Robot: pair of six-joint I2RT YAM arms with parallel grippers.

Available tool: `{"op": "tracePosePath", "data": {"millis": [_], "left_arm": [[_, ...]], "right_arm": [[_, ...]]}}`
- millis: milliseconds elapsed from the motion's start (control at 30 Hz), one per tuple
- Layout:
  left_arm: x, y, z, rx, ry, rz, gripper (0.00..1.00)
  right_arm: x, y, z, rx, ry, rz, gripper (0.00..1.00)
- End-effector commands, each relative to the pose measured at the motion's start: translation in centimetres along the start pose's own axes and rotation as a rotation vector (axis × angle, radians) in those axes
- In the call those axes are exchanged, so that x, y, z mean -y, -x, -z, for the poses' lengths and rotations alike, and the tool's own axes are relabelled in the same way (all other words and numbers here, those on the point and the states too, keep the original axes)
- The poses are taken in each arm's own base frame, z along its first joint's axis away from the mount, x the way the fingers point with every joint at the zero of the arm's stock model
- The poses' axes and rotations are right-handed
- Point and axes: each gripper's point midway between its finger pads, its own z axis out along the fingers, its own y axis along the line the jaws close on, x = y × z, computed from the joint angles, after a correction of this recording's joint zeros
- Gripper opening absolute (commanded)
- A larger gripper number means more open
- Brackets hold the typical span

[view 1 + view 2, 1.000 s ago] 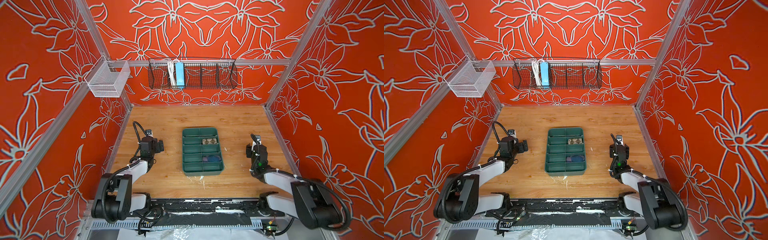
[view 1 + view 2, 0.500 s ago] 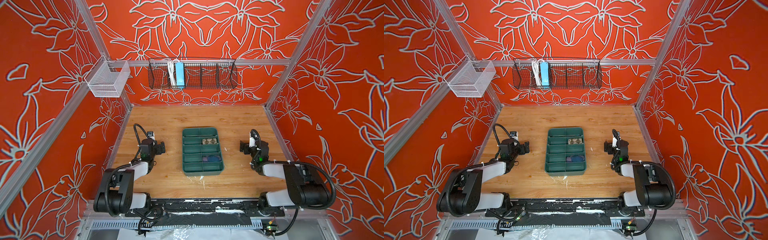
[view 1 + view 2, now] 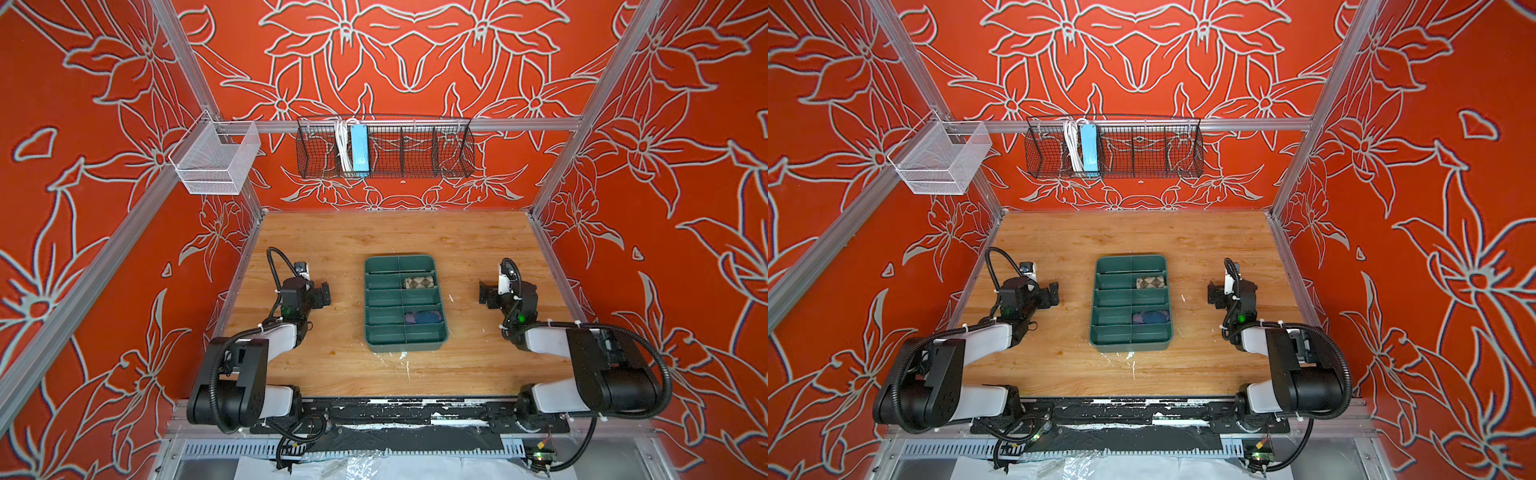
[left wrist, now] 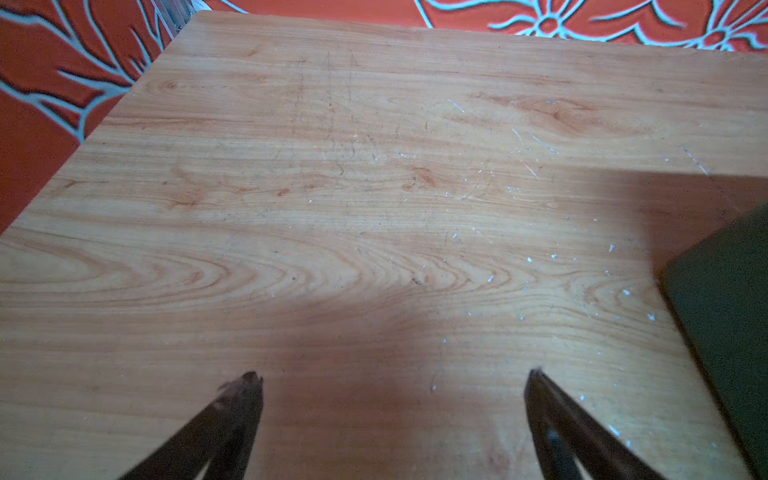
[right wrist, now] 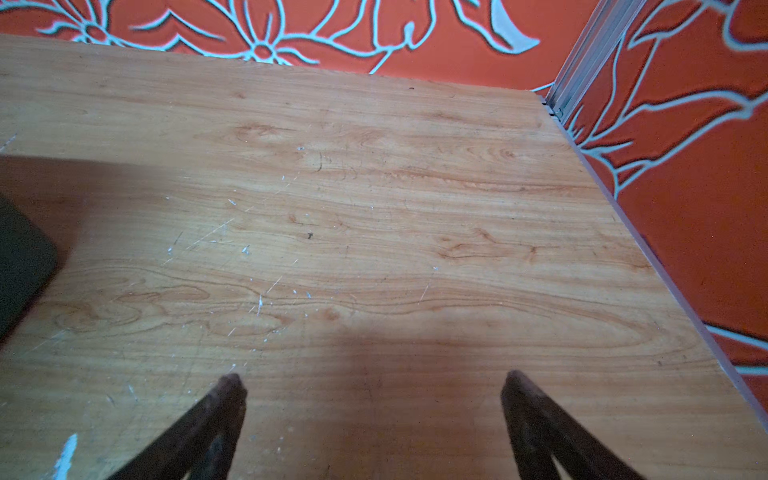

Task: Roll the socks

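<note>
Bare surface (image 3: pixel 374 237) rings the green tray (image 3: pixel 366 307) on every side, with the most room to its left and right. The left hand (image 3: pixel 309 294) hangs over the lane left of the tray and the right hand (image 3: pixel 498 296) over the lane right of it. Both are released, spread wide and grasping nothing, as each wrist view shows (image 4: pixel 392 378) (image 5: pixel 374 380).

There is one tray, with ten compartments in two columns of five. Both of the two socks lie bundled in its right column. The argyle sock (image 3: pixel 420 283) is in the second compartment from the tray's far end and the purple sock (image 3: pixel 423 318) in the fourth.
</note>
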Motion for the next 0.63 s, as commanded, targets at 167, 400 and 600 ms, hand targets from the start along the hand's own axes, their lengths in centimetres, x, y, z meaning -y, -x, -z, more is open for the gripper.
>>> {"op": "tracePosePath", "data": {"millis": [167, 400, 600], "left_arm": [[0.11, 0.79, -0.02, 0.024, -0.011, -0.002, 0.97], [0.09, 0.84, -0.06, 0.022, -0.015, 0.001, 0.97], [0.09, 0.80, -0.01, 0.023, -0.015, -0.001, 0.97]], "right_arm": [[-0.05, 1.10, -0.11, 0.026, 0.008, -0.016, 0.98], [-0.06, 1.08, -0.12, 0.025, 0.009, -0.016, 0.98], [-0.07, 1.05, -0.10, 0.025, 0.009, -0.015, 0.98]]}}
